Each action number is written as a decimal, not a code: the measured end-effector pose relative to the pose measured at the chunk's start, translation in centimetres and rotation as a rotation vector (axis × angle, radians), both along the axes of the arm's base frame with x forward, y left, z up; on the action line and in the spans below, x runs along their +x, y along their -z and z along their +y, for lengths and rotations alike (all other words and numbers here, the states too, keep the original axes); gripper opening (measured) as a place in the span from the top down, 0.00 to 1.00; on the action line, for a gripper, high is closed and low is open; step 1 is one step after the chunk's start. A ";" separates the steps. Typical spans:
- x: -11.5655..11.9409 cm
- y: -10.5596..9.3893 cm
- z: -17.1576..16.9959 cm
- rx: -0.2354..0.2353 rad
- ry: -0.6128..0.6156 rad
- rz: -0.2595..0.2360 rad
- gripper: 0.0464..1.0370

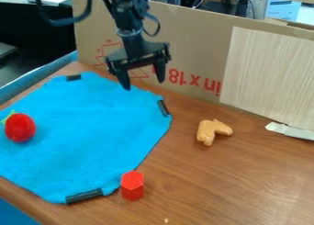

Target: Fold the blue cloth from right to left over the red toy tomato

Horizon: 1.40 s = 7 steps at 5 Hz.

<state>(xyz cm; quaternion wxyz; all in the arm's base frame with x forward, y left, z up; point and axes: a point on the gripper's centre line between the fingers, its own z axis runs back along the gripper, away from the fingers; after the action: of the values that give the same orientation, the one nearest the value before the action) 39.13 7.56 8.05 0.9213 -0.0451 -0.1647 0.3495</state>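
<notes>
Blue cloth (86, 132) lies near the gripper (143, 85), fingers (160, 72) spread; red fruit (20, 128) well apart.

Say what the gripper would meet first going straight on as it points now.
Probably the blue cloth, near its far edge, as the gripper points down; its height is unclear, so bare table is possible.

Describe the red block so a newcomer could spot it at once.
Find the blue cloth on the brown wooden table. Beside its near edge, by a black strip, stands the red six-sided block. Unlike the round red toy with a green top, it is flat-faced.
</notes>
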 end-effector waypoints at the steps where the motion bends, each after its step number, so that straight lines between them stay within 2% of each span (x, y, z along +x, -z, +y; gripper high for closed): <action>1: 0.9 2.6 0.1 0.027 -0.011 0.016 0.04; 3: 2.8 5.0 -1.1 0.060 -0.023 0.029 0.04; 5: 3.6 5.6 -2.3 0.061 -0.026 0.032 0.04; 7: 3.8 7.5 -2.4 0.073 -0.033 0.061 0.04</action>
<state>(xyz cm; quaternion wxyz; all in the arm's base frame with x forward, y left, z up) 42.91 5.14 0.58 0.9211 0.0019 -0.1498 0.3594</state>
